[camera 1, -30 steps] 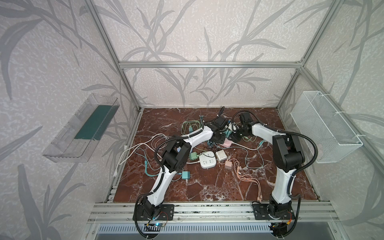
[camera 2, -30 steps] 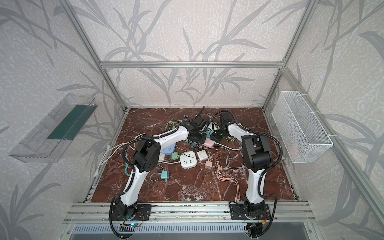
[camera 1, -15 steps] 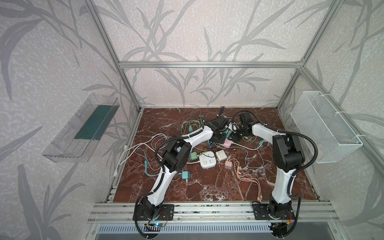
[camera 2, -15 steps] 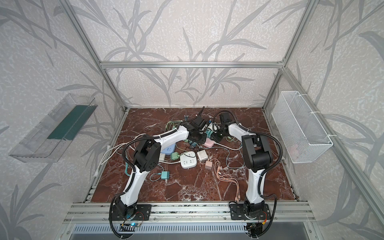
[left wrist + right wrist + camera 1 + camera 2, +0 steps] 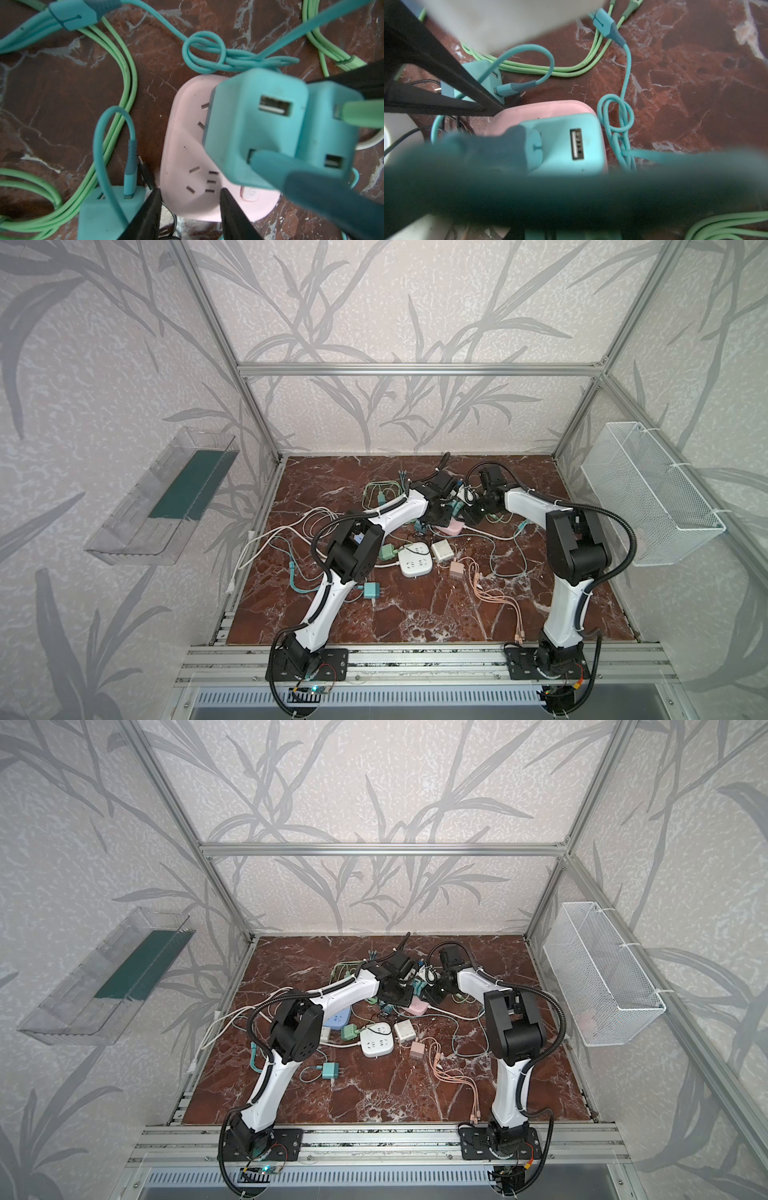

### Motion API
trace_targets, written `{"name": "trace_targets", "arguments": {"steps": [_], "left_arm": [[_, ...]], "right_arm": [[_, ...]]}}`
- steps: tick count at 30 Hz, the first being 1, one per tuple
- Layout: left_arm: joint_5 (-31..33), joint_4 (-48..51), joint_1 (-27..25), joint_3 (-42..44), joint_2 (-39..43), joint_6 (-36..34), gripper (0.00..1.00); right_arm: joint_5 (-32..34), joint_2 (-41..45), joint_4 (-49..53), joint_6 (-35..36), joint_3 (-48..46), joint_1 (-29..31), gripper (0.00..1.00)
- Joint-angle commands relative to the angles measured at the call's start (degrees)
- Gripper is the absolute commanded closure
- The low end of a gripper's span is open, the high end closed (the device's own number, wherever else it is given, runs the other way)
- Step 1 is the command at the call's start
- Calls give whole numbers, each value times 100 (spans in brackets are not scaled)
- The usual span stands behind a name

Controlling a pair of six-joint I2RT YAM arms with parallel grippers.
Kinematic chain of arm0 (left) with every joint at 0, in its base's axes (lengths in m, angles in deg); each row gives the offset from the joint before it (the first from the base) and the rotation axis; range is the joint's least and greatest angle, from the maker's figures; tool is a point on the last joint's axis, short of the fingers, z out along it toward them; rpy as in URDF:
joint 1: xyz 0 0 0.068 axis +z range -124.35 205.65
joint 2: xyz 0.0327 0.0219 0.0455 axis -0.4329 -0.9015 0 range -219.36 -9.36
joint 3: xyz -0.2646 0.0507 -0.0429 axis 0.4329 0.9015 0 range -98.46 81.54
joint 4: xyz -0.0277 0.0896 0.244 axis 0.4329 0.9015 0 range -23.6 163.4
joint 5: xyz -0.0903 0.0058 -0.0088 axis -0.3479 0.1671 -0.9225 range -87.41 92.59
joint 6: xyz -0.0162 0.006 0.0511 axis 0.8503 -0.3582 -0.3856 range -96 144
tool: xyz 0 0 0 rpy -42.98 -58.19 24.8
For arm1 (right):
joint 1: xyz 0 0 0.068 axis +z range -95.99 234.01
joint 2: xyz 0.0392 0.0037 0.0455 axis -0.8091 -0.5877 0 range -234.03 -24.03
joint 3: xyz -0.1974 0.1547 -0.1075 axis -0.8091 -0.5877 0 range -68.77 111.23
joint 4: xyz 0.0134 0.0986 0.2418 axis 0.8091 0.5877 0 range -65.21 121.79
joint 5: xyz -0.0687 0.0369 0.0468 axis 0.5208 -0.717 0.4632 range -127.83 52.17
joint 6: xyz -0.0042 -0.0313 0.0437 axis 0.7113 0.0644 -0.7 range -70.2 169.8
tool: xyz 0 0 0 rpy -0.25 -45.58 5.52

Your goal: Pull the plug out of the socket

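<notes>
The pink socket [image 5: 187, 149] lies on the marble floor at the back middle [image 5: 455, 527]. Two teal plugs stand in it side by side: one [image 5: 249, 124] with an empty USB port and a blue cable, the other [image 5: 328, 135] with a green cable. My left gripper [image 5: 190, 191] is open, its black fingertips [image 5: 154, 205] down on the socket's switch end. My right gripper [image 5: 478, 510] comes in from the other side; one finger [image 5: 353, 76] lies against the green-cable plug. In the right wrist view a blurred teal cable [image 5: 571, 197] hides most of its jaws.
A loose teal charger [image 5: 108, 212] and green cables [image 5: 128, 68] lie beside the socket. Nearer the front are a white power strip [image 5: 414, 564], a white cube [image 5: 441, 551], a pink charger [image 5: 457, 570] and another teal charger [image 5: 372, 591]. A wire basket [image 5: 648, 497] hangs on the right wall.
</notes>
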Motion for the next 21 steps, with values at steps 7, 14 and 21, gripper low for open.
{"name": "trace_targets", "arguments": {"steps": [7, 14, 21], "left_arm": [[137, 543, -43, -32, -371, 33, 54], [-27, 701, -39, -243, -544, 121, 54], [-29, 731, -32, -227, -555, 159, 54]], "right_arm": [[-179, 416, -225, -367, -106, 72, 84], [61, 680, -664, -396, -528, 81, 84], [-9, 826, -889, -405, -760, 81, 86]]}}
